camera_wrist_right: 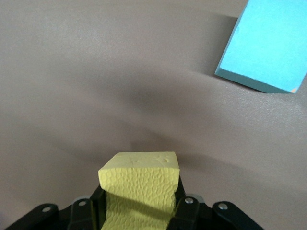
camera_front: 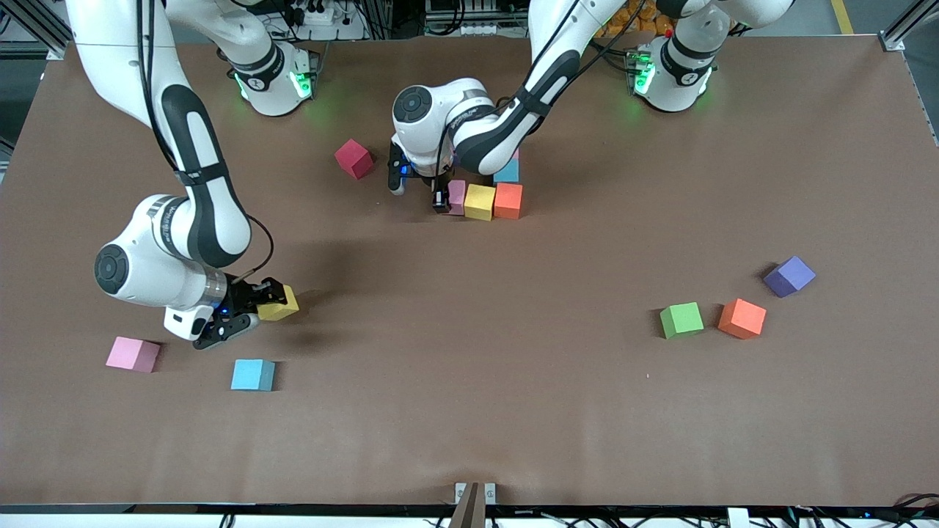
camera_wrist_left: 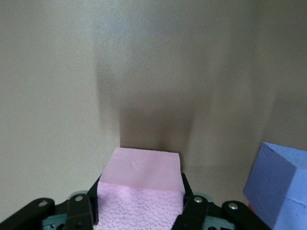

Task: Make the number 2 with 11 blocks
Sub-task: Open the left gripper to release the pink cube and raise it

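Left gripper (camera_front: 441, 199): I see it clamped on a pink block (camera_front: 457, 196), low at the started row, and my left wrist view shows that block (camera_wrist_left: 143, 191) pinched between both fingers (camera_wrist_left: 82, 211).

Started row: pink block, then yellow block (camera_front: 480, 202), then orange block (camera_front: 508, 200), touching side by side; a light blue block (camera_front: 507, 171) sits just at their 12 o'clock in the front view, partly under the left arm.

Row axis: I read it running 9 to 3 o'clock in the front view, with the pink block at the 9 o'clock end.

Right gripper (camera_front: 258, 306): clenched on a second yellow block (camera_front: 279, 303), over the table toward the right arm's end; the right wrist view shows it (camera_wrist_right: 140, 184) held between the fingers.

The relation that counts: from my right gripper the row lies at about 2 o'clock in the front view, well apart.

Nearer arm: the left arm is already at the row; I judge the right arm has the long carry.

Loose blocks near the right gripper: a pink one (camera_front: 133, 355) and a light blue one (camera_front: 253, 375), both nearer the front camera than the gripper's shadow.

Loose blocks toward the left arm's end: green (camera_front: 681, 320), orange (camera_front: 742, 318), purple (camera_front: 788, 276).

Red block (camera_front: 354, 158): alone, at 9 o'clock from the left arm's wrist.

Progress, my guess: early, most of the figure unbuilt.

Risk: the left arm crowds the row, so the right arm's entry looks tight.
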Tool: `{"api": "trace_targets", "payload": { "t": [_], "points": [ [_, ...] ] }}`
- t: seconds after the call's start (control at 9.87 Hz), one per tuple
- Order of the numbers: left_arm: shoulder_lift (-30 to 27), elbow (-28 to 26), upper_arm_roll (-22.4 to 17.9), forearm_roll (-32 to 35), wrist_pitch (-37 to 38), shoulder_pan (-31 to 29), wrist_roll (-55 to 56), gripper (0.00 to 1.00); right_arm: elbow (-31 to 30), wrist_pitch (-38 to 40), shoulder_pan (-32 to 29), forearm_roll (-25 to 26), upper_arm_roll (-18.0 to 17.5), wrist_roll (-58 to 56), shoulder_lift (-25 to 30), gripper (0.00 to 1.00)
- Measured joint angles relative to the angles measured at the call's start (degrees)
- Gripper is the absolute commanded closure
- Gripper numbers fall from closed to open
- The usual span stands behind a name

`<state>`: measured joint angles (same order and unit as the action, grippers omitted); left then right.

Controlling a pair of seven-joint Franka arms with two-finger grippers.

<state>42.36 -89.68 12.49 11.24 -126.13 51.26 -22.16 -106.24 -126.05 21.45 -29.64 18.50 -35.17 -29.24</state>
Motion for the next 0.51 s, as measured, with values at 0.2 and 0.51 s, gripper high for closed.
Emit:
{"api": "trace_targets", "payload": {
  "t": [0.2,0.51],
  "points": [
    [0.00,0.02,-0.01,0.00,0.00,0.01,0.00,1.00,0.00,0.00,-0.01,0.00,0.02,0.00,0.00,0.80],
    [0.14,0.03,-1.01,0.00,-0.03,0.51,0.00,1.00,0.00,0.00,-0.02,0.00,0.04,0.00,0.00,0.80]
  ]
}}
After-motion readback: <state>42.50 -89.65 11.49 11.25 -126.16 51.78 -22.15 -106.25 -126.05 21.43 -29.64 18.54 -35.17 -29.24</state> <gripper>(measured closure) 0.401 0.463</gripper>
